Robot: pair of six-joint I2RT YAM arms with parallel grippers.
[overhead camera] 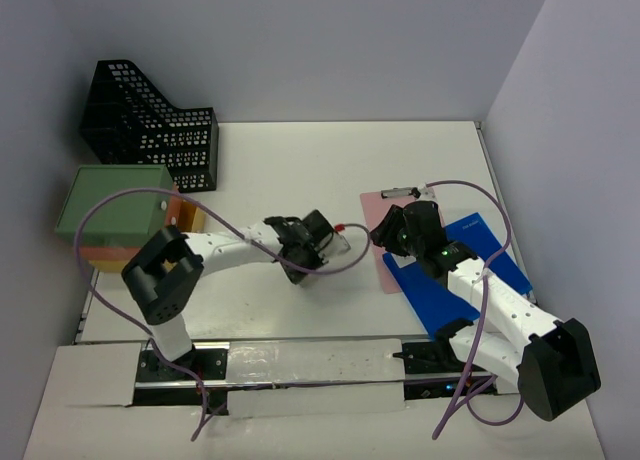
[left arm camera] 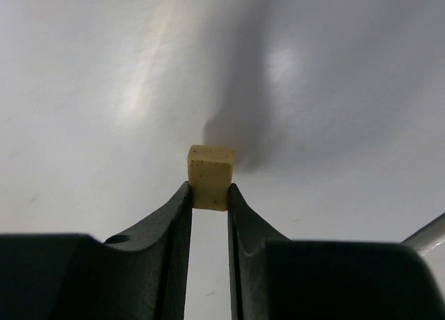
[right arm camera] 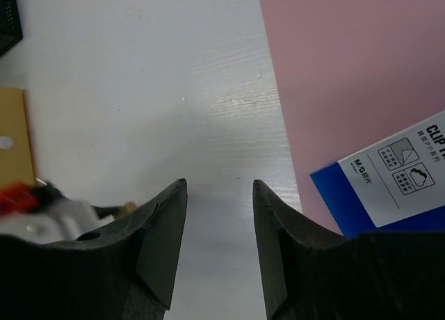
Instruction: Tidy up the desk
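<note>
Left wrist view: the left gripper (left arm camera: 210, 198) is pinched narrow on a small cream block (left arm camera: 210, 170) (an eraser, by the look of it). One dark finger presses each side, and the block's top stands proud of the fingertips. Behind it lies the desk (left arm camera: 104, 90), smooth and white, with a soft shadow just beyond. Whether the block touches the surface I cannot tell. From the top external camera this gripper sits near the middle of the desk, with the left arm reaching in from the near-left edge.

The right gripper (right arm camera: 219, 195) hangs with its jaws apart and nothing between them. It is over white desk, just beside the left edge of a pink clipboard (right arm camera: 348, 83). A blue folder (right arm camera: 393, 174) lies over the clipboard's near right part.

At the far left corner stands a black mesh file holder (overhead camera: 150, 120), with a green box (overhead camera: 112, 205) just in front of it at the desk's left edge.
</note>
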